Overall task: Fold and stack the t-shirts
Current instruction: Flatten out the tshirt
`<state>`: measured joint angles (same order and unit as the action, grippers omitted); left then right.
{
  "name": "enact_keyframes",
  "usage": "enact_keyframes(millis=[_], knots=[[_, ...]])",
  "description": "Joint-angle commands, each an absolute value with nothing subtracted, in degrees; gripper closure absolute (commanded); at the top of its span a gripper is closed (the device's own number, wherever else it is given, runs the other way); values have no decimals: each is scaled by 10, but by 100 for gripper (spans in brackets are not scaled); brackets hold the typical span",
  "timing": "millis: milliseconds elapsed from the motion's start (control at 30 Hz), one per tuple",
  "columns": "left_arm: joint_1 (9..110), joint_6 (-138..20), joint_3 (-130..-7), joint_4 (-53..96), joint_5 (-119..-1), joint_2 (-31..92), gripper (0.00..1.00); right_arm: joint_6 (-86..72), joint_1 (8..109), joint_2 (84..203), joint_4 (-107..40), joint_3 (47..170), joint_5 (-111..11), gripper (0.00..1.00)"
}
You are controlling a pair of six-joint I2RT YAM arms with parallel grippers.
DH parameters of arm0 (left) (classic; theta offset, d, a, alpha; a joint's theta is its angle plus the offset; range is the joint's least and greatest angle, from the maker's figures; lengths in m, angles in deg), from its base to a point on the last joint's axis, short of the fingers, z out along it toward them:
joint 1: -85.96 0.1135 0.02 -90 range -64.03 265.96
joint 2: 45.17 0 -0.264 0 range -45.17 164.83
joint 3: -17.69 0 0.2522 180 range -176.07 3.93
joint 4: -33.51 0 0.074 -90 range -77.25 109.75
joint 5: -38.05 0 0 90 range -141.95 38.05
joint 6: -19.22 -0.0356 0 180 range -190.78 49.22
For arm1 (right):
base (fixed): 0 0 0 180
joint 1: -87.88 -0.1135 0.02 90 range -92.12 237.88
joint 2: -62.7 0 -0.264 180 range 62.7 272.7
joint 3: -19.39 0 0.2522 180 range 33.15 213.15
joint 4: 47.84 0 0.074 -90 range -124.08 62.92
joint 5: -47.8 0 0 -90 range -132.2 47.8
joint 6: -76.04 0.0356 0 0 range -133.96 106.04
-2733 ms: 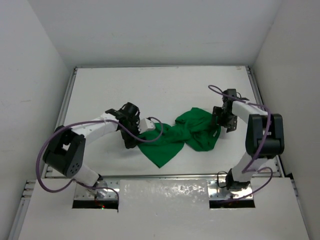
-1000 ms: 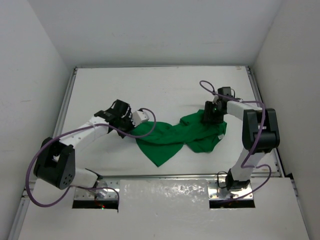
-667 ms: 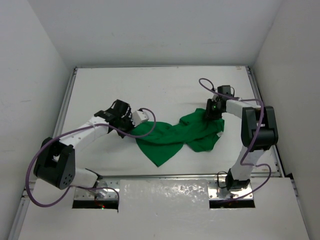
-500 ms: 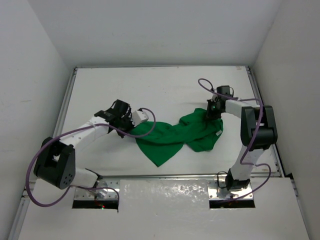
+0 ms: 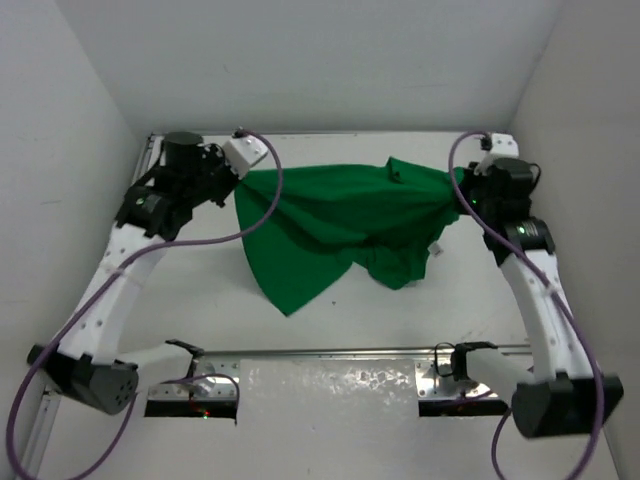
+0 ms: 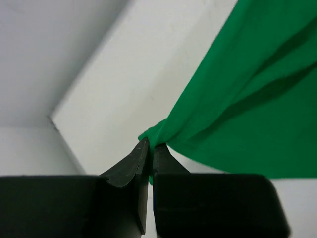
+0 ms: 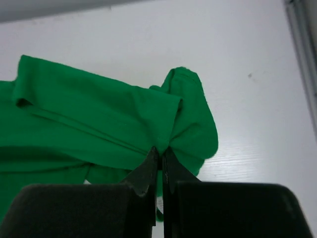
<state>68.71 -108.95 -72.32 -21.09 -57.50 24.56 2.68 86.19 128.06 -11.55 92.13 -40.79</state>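
Holding the green t-shirt (image 5: 340, 225) up between both arms over the far half of the table (image 5: 330, 325), its upper edge stretching almost taut from side to side, its lower cloth sagging in loose folds toward the near edge. Pinching a bunched corner of cloth in the left gripper (image 6: 150, 148), jaws pressed together on it. Pinching a gathered fold beside a seam in the right gripper (image 7: 161, 152), jaws likewise clamped tight on fabric.

Judging the cloth as light, soft and limp: draping wherever unsupported, probably sliding easily on the smooth surface, offering no stiffness for pushing. Judging such thin pinches as liable to slip under a hard tug, so favouring holds on seamed edges (shoulders, hem corners, sleeve ends) over the open middle. Not being able to tell whether the two grips are on matching corners; the lower edge hanging unevenly, hinting at a twisted hold.

Seeing open white table below and nearer for laying the shirt flat. Minding the side walls (image 5: 70, 120), both wrists sitting near them.
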Motion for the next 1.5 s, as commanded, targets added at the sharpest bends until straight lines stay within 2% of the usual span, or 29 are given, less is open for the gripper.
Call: enact_keyframes(millis=[0, 167, 333, 500, 600, 700, 800, 900, 1000, 1067, 1233, 1467], knots=[[687, -1073, -800, -249, -610, 178, 100, 17, 861, 1195, -29, 938, -373, 100], [687, -1044, -926, -285, -607, 148, 100, -38, 860, 1126, 80, 1064, -391, 100], [687, -1031, -1096, -339, -596, 157, 100, -65, 860, 1119, 160, 1219, -428, 100], [687, -1021, -1178, -360, -549, 156, 100, -75, 860, 1135, 248, 1371, -440, 100], [687, -1028, -1133, -342, -522, 158, 100, -71, 859, 1166, 261, 1399, -460, 100], [687, -1017, -1075, -325, -538, 192, 100, -49, 858, 1197, 182, 1297, -478, 100], [687, -1017, -1038, -295, -534, 245, 100, -18, 858, 1258, 59, 1266, -473, 100], [687, -1015, -1045, -247, -499, 283, 100, -10, 858, 1329, -10, 1334, -445, 100], [687, -1022, -1073, -241, -477, 326, 100, -22, 858, 1398, 12, 1432, -444, 100], [687, -1025, -1055, -231, -479, 345, 100, -25, 858, 1449, 19, 1442, -454, 100], [687, -1022, -1030, -187, -484, 336, 100, -31, 858, 1402, -54, 1344, -423, 100], [687, -1034, -1085, -207, -545, 312, 100, -73, 858, 1379, 22, 1483, -399, 100]])
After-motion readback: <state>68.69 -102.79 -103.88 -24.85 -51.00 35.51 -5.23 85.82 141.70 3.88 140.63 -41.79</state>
